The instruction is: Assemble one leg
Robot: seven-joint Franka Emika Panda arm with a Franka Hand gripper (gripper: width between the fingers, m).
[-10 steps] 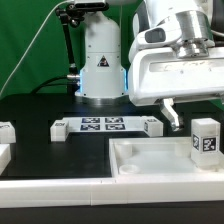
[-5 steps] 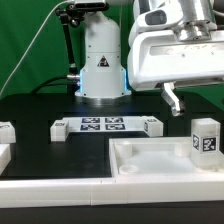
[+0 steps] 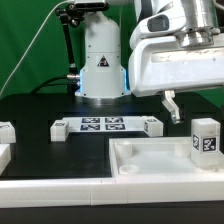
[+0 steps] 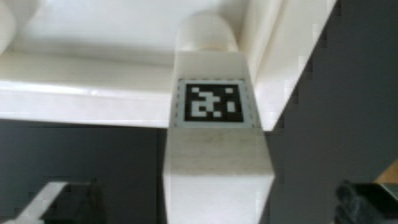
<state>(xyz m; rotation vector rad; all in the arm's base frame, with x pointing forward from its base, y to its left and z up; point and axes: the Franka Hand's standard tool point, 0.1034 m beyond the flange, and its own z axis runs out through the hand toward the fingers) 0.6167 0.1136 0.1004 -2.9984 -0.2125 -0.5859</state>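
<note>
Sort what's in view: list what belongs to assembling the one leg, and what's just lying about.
Belongs to the job:
- the leg, upright on the white tray-like piece
- the gripper, open, not touching the leg

Lying about:
- the marker board
- two small white parts at the exterior view's left

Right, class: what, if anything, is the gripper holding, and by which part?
Nothing. The gripper is open, its fingers apart from the leg, which stands upright on its own.
</note>
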